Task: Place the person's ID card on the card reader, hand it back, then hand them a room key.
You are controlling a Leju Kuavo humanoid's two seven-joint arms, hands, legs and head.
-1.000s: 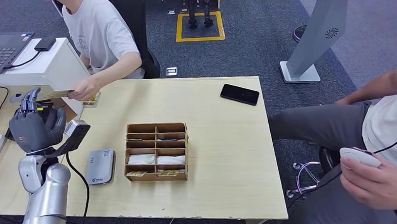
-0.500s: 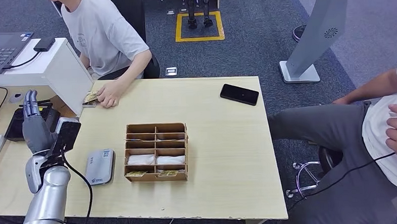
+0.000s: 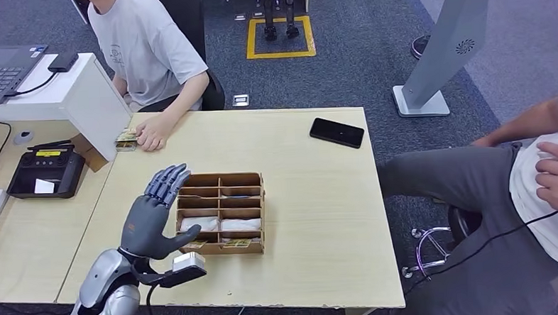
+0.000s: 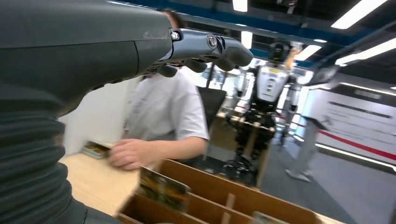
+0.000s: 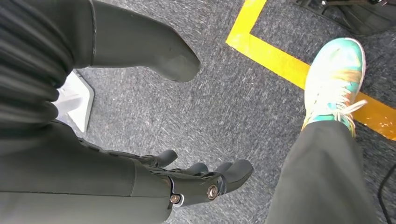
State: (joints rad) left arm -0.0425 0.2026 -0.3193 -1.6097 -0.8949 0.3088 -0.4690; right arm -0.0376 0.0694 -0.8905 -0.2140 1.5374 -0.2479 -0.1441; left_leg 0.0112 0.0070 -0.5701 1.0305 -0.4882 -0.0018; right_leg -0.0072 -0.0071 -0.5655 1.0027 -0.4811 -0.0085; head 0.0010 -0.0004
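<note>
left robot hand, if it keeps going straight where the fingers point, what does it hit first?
Probably nothing on the table: the left robot hand points up-right over the wooden organizer's near-left corner. The fingers tilt upward, so it should pass above.

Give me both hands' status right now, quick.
Left hand: open, holding nothing, beside the wooden organizer.
Right hand: open, holding nothing, hanging above the floor.

Silver arm (image 3: 101, 296), dark grey fingers (image 3: 165, 182)

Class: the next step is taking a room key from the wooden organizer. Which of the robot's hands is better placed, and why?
Left. The left hand hovers open beside the wooden organizer on the table, while the right hand hangs down over the carpet.
</note>
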